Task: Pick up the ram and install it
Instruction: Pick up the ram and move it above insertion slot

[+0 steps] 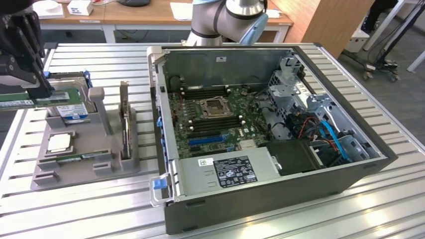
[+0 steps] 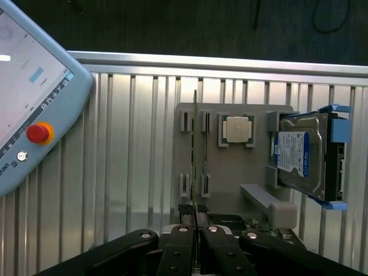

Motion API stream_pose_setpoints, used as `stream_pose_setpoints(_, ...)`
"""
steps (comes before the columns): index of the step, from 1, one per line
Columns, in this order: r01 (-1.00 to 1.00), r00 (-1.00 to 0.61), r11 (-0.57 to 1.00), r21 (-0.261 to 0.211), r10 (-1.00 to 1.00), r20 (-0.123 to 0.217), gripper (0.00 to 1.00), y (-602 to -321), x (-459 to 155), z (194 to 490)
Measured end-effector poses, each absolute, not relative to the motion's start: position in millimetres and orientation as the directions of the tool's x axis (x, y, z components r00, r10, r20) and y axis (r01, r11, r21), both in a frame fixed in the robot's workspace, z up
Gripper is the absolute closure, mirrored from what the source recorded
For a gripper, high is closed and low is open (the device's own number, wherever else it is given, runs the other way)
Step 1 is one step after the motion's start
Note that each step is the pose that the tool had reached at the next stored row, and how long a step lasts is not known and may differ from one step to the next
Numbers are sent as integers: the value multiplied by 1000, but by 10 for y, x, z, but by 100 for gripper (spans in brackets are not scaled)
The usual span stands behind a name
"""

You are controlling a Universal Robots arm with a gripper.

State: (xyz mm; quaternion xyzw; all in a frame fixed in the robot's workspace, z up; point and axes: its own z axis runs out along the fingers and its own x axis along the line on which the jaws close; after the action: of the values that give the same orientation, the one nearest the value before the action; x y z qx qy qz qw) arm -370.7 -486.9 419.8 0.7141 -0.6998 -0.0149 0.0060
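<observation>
My black gripper [image 1: 33, 92] hangs at the exterior view's left, above the grey parts tray [image 1: 109, 172], shut on the ram [image 1: 17, 103], a long green stick held level. In the wrist view the ram [image 2: 195, 144] shows edge-on as a thin line running out from between my closed fingertips [image 2: 185, 221], over the tray [image 2: 230, 178]. A second green stick [image 1: 83, 157] lies in a tray slot. The open computer case [image 1: 359, 174] stands to the exterior view's right, its motherboard [image 1: 212, 107] exposed with dark memory slots [image 1: 216, 123] beside the processor socket.
The tray also holds a blue-labelled hard drive [image 2: 302, 152], a processor chip [image 2: 236, 129] and an upright dark expansion card [image 1: 124, 119]. A teach pendant with a red button [image 2: 37, 133] is close by. The arm's base [image 1: 226, 20] stands behind the case on the slatted metal table [image 1: 371, 219].
</observation>
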Motion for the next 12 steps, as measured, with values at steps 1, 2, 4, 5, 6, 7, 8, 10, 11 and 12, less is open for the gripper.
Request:
stream_pose_setpoints(1,-999,20,-20,30,-1000,-13,89,-4869,-3707,4209)
stream_pose_setpoints(2,-999,20,-20,29,-1000,-13,89,-4869,-3707,4211)
stream_pose_setpoints(4,-999,20,-20,29,-1000,-13,89,-4869,-3706,4211)
stream_pose_setpoints(5,-999,20,-20,29,-1000,-13,89,-4869,-3706,4212)
stream_pose_setpoints(6,-999,20,-20,30,-1000,-13,89,-4869,-3707,4213)
stream_pose_setpoints(7,-999,20,-20,30,-1000,-13,89,-4869,-3707,4213)
stream_pose_setpoints(8,-999,20,-20,30,-1000,-13,89,-4869,-3706,4213)
stream_pose_setpoints(10,-999,20,-21,30,-1000,-13,89,-4869,-3698,4214)
stream_pose_setpoints(11,-999,20,-21,30,-1000,-13,89,-4870,-3688,4214)
stream_pose_setpoints(12,-999,20,-21,30,-1000,-13,89,-4869,-3676,4213)
